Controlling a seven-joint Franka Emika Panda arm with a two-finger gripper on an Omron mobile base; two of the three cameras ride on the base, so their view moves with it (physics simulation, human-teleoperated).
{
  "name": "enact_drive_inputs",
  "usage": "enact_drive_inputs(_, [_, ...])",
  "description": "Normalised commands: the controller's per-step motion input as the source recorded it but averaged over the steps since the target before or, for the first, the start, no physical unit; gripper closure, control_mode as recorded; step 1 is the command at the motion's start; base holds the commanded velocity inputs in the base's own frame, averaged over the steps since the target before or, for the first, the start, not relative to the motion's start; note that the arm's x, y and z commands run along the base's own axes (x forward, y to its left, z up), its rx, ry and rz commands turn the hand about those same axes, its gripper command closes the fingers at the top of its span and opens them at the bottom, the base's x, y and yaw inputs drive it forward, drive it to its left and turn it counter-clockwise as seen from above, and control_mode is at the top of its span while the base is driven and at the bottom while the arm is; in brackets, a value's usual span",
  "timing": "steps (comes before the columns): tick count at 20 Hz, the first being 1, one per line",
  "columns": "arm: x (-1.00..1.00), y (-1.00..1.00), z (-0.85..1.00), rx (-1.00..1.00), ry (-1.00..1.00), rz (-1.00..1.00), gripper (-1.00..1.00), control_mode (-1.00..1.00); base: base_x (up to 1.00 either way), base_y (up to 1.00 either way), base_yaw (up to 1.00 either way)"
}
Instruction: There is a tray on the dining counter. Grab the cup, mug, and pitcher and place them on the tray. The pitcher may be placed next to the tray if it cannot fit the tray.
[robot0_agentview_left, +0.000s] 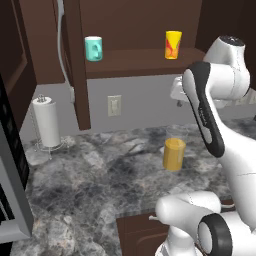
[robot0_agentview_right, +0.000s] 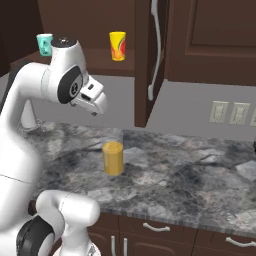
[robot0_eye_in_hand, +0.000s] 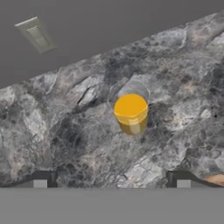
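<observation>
Pitcher (robot0_eye_in_hand: 131, 113) is sitting near the middle of the wide-open hand's view; descending centred, gripping low should work.

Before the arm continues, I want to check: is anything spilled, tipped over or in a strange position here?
Nothing stands out. The pitcher stands upright on the marbled counter with no spill around it. The cup and mug stand upright on the cabinet shelf.

Even, soft rendered light, faint shadows, no glare, hand view slightly blurred, upper cabinets dim
</observation>
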Motion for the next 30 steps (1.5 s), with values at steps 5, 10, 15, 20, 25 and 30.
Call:
enact_drive_inputs(5, [-0.13,-0.02,0.3,0.13,-0.1,-0.19,-1.0,-1.0,0.0,0.0,0.0])
enact_drive_inputs(10, [0.0,-0.06,0.37,0.14,-0.05,-0.12,-1.0,-1.0,0.0,0.0,0.0])
enact_drive_inputs(15, [0.0,-0.1,0.36,0.2,-0.09,-0.06,-1.0,-1.0,0.0,0.0,0.0])
enact_drive_inputs(20, [0.0,-0.03,0.41,0.16,-0.12,-0.04,-1.0,-1.0,0.0,0.0,0.0])
enact_drive_inputs(25, [0.0,0.0,0.44,0.12,-0.06,-0.06,-1.0,-1.0,0.0,0.0,0.0])
enact_drive_inputs(30, [0.0,-0.07,0.4,0.13,-0.02,-0.12,-1.0,-1.0,0.0,0.0,0.0])
